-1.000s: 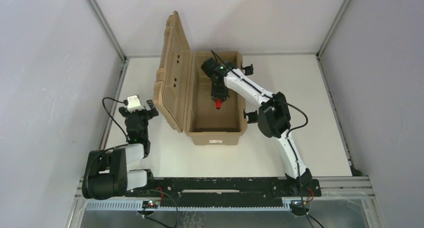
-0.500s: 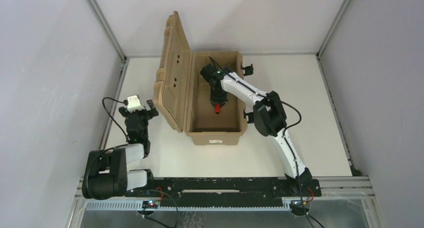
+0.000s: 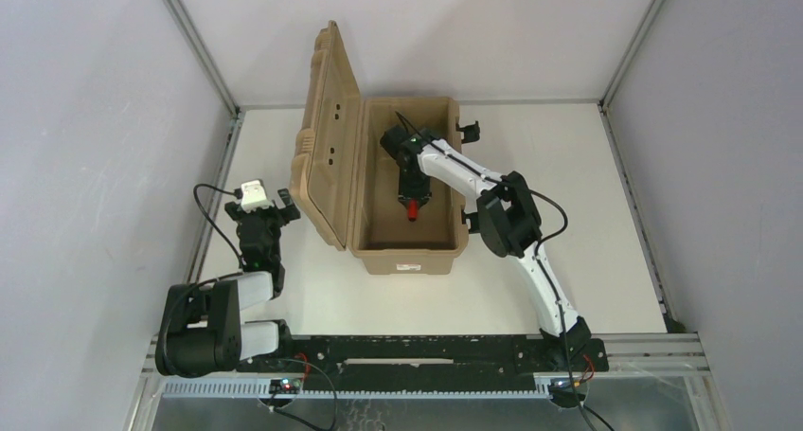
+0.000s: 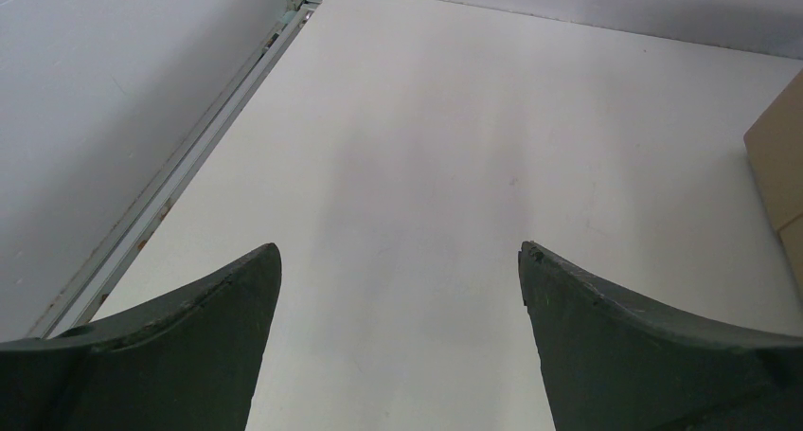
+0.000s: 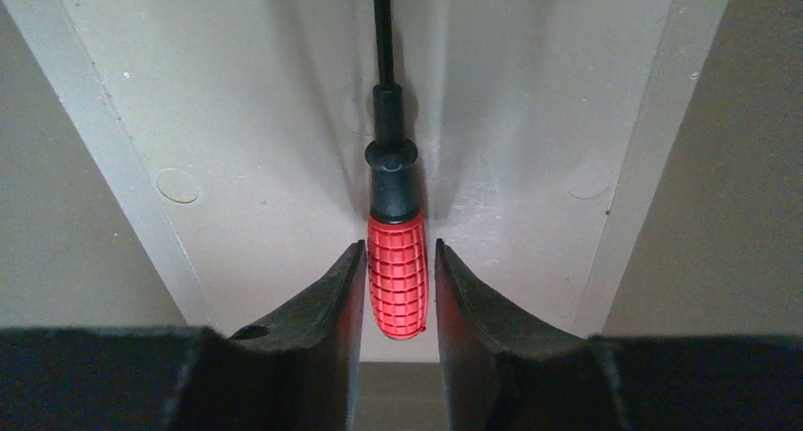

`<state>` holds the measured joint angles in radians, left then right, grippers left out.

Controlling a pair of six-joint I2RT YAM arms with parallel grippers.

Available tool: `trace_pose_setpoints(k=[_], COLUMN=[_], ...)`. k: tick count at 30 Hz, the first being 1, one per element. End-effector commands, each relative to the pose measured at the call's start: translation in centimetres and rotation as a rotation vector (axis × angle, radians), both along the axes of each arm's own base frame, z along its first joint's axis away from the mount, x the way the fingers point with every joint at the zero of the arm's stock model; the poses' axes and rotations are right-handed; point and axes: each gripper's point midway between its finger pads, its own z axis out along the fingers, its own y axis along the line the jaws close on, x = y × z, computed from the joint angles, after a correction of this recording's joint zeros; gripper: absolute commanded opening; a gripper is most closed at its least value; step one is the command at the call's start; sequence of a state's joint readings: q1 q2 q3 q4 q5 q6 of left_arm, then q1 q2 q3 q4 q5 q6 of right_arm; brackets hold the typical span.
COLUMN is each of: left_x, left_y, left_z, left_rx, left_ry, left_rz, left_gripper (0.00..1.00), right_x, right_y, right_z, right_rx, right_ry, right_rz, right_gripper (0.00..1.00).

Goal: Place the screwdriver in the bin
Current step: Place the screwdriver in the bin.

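1. White table (image 3: pixel 587 213) between grey walls; bin (image 3: pixel 407 257) at upper centre of the top view, lid (image 3: pixel 327 147) propped open on its left side.
2. Reaching down into the bin: right gripper (image 3: pixel 413 200); screwdriver (image 5: pixel 398 278) lies between its fingers at the centre of the right wrist view, red handle toward the bottom edge, dark shaft running to the top edge, tan bin floor behind it.
3. Those fingers (image 5: pixel 331 298) flank the handle closely; a thin dark gap shows along the handle's right side; cannot tell whether the pinch holds or has let go.
4. At lower left of the top view: left gripper (image 4: pixel 400 249), spread wide over bare table, nothing between; close beside the bin's open lid.
5. Judgement: step in hand is the release; tool is already inside the walls, so the task looks nearly done.
6. To do it well: part the jaws fully before lifting, so the ribbed handle does not drag up with a finger; rise straight, clear of the rim at right; avoid the lid, which a knock might tip shut; unclear whether the handle rests on the floor, so release low.
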<state>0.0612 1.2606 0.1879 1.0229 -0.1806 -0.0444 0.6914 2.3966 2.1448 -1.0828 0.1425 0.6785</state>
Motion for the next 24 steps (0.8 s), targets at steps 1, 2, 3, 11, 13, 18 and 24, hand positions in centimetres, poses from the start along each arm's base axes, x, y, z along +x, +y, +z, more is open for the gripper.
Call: trace_pose_setpoints(k=[1,2,3,11,13,18,24], left_x=[0.2,0.2,0.2,0.2,0.2,0.3,0.2], left_y=[0.1,0.1,0.2,0.2,0.1,0.1,0.2], left_z=[1.0,1.1,1.1,1.1,1.1,1.1,1.0], left_rx=[0.017,0.016,0.016,0.017,0.016,0.016,0.016], left_ry=[-0.034,-0.035,-0.035,-0.035,-0.035,-0.035,-0.034], left_rz=[0.002,0.002,0.003,0.003,0.002,0.002,0.003], left_gripper=[1.00,1.00,1.00,1.00,1.00,1.00,1.00], right_x=[0.3,0.3,0.3,0.8,1.0,1.3,1.6], right_y=[0.0,0.0,0.0,0.2,0.3,0.5,0.2], right_z=[-0.2,-0.2,-0.1,1.6,2.9,5.8,9.9], right_rx=[0.015,0.016,0.019,0.049,0.066,0.097,0.128], right_ry=[0.000,0.001,-0.001,-0.034,-0.058,-0.111,-0.193], right_rz=[0.007,0.008,0.009,0.016,0.017,0.031,0.046], right_gripper=[0.41,0.43,0.45,0.50,0.52,0.59,0.67])
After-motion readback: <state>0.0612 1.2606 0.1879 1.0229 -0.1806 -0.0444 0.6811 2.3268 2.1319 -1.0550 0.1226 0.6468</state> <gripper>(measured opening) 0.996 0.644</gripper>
